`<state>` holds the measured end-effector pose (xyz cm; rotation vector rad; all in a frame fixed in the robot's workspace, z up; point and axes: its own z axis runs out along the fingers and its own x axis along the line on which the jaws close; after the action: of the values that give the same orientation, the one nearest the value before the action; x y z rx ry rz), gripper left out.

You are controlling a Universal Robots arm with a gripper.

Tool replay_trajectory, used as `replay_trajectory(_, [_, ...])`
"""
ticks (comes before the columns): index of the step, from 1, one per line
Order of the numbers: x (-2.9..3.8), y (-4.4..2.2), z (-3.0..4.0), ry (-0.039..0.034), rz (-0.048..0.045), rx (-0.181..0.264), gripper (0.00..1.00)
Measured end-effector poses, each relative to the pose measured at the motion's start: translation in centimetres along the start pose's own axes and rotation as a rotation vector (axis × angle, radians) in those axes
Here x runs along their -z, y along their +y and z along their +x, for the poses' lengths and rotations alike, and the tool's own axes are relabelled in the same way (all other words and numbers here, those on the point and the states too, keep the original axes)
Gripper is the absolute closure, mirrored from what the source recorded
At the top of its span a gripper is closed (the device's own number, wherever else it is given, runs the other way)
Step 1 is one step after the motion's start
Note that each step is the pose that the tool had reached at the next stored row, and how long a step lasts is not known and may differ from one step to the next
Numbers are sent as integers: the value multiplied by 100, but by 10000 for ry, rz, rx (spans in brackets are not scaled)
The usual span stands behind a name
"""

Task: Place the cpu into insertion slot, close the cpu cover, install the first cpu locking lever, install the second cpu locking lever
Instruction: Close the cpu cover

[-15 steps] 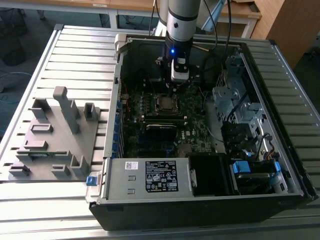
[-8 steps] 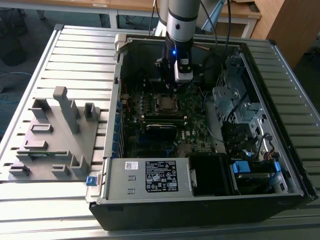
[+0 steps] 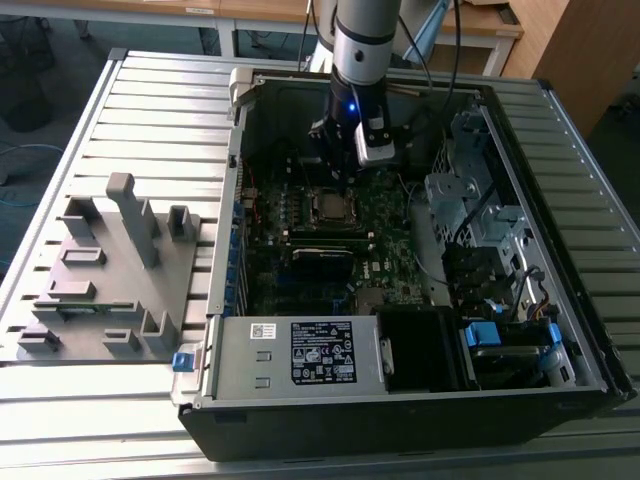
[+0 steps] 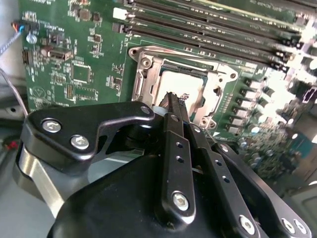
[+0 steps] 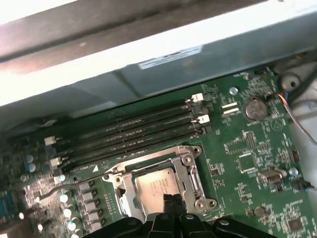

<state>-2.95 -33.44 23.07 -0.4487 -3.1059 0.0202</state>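
Observation:
The cpu point(image 4: 187, 83) point(image 5: 154, 183) lies flat in the insertion slot point(image 3: 333, 206) on the green board, its dull silver top showing. The cpu cover point(image 4: 141, 83) point(image 5: 188, 167) lies down around it as a silvery frame. My gripper point(image 4: 173, 97) point(image 5: 172, 199) point(image 3: 341, 172) hangs just above the socket's edge, its black fingers pressed together with nothing between them. In the first wrist view a thin metal rod point(image 5: 74, 185) runs out from the socket's corner across the board; I cannot tell whether it is latched.
Long black memory slots point(image 5: 129, 134) run beside the socket. The case walls, a drive cage point(image 3: 470, 200) and a power supply point(image 3: 300, 350) ring the board. A grey fixture point(image 3: 110, 270) stands on the slatted table at the exterior view's left.

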Motion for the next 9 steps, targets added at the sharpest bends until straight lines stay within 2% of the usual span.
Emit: replay_trajectory(9, [-28, 0, 0, -13, 4, 1031, 90])
